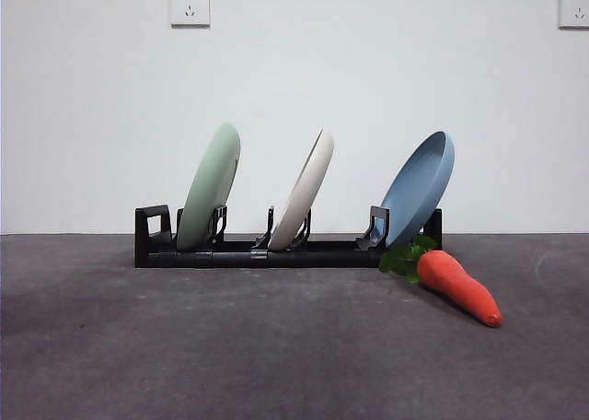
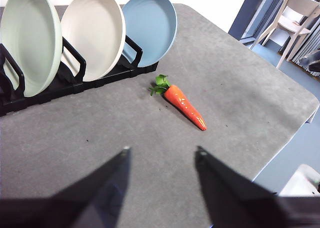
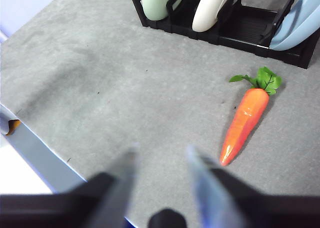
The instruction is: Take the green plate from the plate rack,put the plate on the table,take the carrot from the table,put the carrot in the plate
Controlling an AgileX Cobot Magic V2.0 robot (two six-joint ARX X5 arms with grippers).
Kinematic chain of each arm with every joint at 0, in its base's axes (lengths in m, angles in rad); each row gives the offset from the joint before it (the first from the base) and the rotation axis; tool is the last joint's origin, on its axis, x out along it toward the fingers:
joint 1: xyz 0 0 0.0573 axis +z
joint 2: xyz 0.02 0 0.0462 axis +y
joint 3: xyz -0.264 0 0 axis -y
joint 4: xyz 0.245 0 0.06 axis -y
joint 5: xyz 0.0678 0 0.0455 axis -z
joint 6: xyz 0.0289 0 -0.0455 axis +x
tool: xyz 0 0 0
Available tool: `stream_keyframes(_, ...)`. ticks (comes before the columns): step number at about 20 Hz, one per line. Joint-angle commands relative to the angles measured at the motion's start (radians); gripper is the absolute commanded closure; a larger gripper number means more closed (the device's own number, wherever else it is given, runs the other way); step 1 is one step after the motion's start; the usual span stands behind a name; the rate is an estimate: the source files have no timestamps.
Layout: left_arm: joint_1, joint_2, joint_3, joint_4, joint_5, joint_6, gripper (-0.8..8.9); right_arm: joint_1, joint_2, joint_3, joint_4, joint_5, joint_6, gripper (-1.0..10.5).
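- Nearest, we see the left end effector [image 2: 161, 150] and the right end effector [image 3: 161, 152] hovering over the table [image 1: 184, 346], each with its 2 jaws apart and holding nothing.
- Farther on, the carrot [image 1: 458, 286] lies on the table just in front of the rack's end below the blue plate [image 1: 419, 188], its green leaves toward the rack.
- Behind it, the plate rack [image 1: 267, 251] holds 3 tilted plates: the green plate [image 1: 209, 186] in the slot at 1 end, the cream-white plate [image 1: 302, 190] in the middle, the blue plate at the other end.
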Motion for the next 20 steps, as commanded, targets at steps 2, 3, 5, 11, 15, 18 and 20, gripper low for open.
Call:
stream_keyframes(2, 0.001, 0.011, 0.003, 0.034, -0.022, 0.009, 2.1, 0.003, 0.0, 0.004, 0.002, 0.0, -0.005, 2.5)
stream_keyframes(3, 0.001, 0.02, 0.005, 0.049, -0.035, 0.007, 2.1, 0.003, 0.0, 0.004, 0.002, 0.0, -0.005, 2.5)
stream_keyframes(5, 0.0, 0.047, 0.007, 0.094, -0.043, 0.006, 2.1, 0.003, 0.0, 0.004, 0.002, 0.0, -0.005, 2.5)
stream_keyframes(11, -0.061, 0.274, 0.05, 0.251, -0.063, 0.002, 2.17, 0.003, 0.002, 0.004, 0.002, 0.003, -0.005, 2.5)
stream_keyframes(15, -0.159, 0.5, 0.15, 0.366, -0.189, 0.003, 2.17, 0.003, 0.002, 0.004, 0.001, 0.004, -0.005, 2.5)
stream_keyframes(18, -0.2, 0.692, 0.26, 0.443, -0.238, 0.008, 2.17, 0.003, 0.002, 0.004, 0.0, 0.004, -0.004, 2.5)
stream_keyframes(20, -0.22, 0.819, 0.348, 0.473, -0.264, 0.008, 2.17, 0.003, 0.002, 0.004, -0.002, 0.004, 0.003, 2.5)
